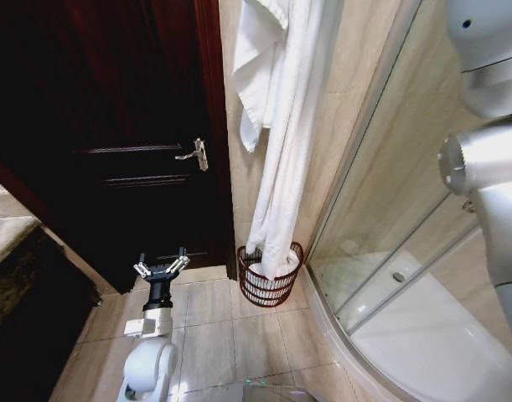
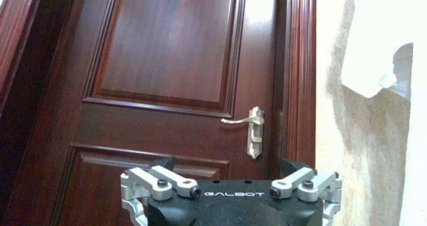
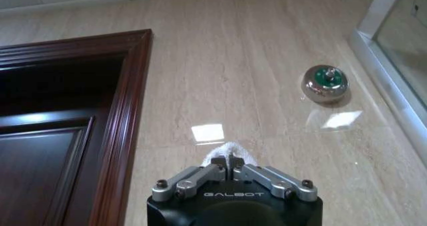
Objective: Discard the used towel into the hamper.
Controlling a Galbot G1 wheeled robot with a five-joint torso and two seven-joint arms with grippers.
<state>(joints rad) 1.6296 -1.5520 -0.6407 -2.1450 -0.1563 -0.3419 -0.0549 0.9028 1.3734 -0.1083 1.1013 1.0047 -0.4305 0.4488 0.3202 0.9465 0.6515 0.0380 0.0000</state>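
Note:
A long white towel point(image 1: 287, 142) hangs down the beige wall, and its lower end rests inside the hamper point(image 1: 270, 285), a small round reddish-brown wire basket on the floor by the door frame. In the right wrist view my right gripper point(image 3: 227, 167) is held high near the wall, shut on a tuft of the white towel point(image 3: 227, 148). My left gripper point(image 1: 162, 266) is low, left of the hamper and apart from it. It faces the dark wooden door, open and empty point(image 2: 229, 166). The towel's edge point(image 2: 377, 41) hangs off to one side in the left wrist view.
The dark wooden door point(image 1: 113, 126) with a metal lever handle point(image 1: 197, 155) stands to the left of the towel. A curved glass shower enclosure point(image 1: 390, 209) with a white tray point(image 1: 440, 335) is at the right. A round chrome wall fitting point(image 3: 324, 83) is near my right gripper. My right arm point(image 1: 490, 167) is at the right.

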